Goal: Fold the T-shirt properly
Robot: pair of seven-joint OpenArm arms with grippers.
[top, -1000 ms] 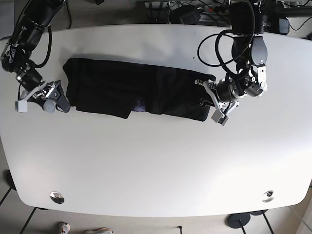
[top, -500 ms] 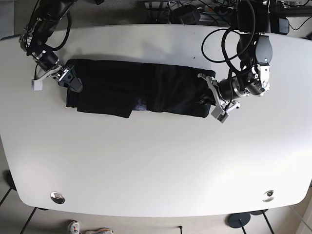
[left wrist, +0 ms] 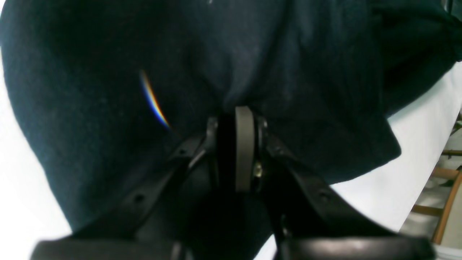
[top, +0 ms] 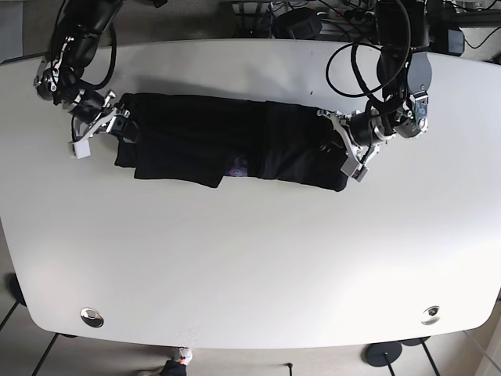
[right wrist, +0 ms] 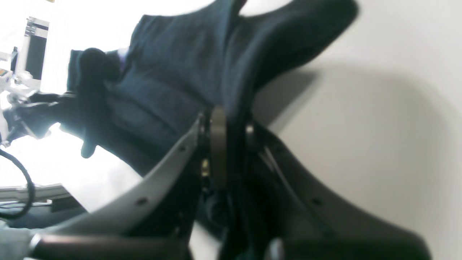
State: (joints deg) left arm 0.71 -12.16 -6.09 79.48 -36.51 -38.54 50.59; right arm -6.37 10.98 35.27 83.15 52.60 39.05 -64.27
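Dark T-shirt (top: 227, 147) stretched lengthwise across the table

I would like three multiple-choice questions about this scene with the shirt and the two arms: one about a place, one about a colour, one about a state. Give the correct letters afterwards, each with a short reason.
1. Where does the shirt lie on the table?
A. along the far half
B. at the near edge
C. hanging off the side

2. What colour is the shirt?
A. white
B. red
C. very dark, near black

3. In what state is the left gripper?
A. wide open above the table
B. shut on the shirt's cloth
C. holding a cup

Answers:
1. A: in the base view the shirt stretches across the table's far part, with bare white surface nearer the camera.
2. C: all three views show dark cloth.
3. B: the left wrist view shows the fingers pressed together with cloth bunched at their tips. The right gripper pinches the other end likewise.
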